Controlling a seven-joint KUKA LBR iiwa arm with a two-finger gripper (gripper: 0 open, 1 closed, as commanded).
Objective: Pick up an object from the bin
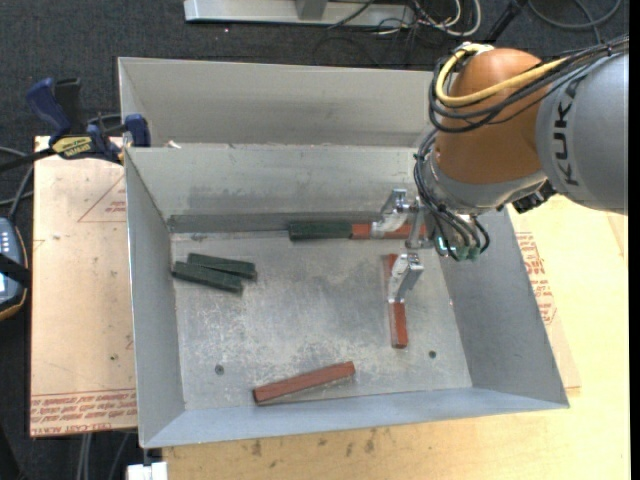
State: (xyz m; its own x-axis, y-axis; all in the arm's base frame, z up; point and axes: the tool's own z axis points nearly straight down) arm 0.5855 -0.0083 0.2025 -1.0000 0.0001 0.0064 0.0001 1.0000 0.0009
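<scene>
Gripper [402, 241]: my fingers spread, nothing between | Target: short red-brown block [399, 326], right of bin [300, 318] centre, just nearward of me | Axis: runs near-far, along my finger line, so wrist likely needs turning

**Items I leave untouched in my bin [150, 288].** Two dark green bars [213, 271] lie side by side, touching, at the left of the floor. A reddish-brown bar [303, 382] slants near the front wall. Another dark green bar [320, 231] runs along the back wall, possibly abutting an orange piece. Beyond the bin, a pale grey rail [250, 8] lies on the dark floor.
</scene>
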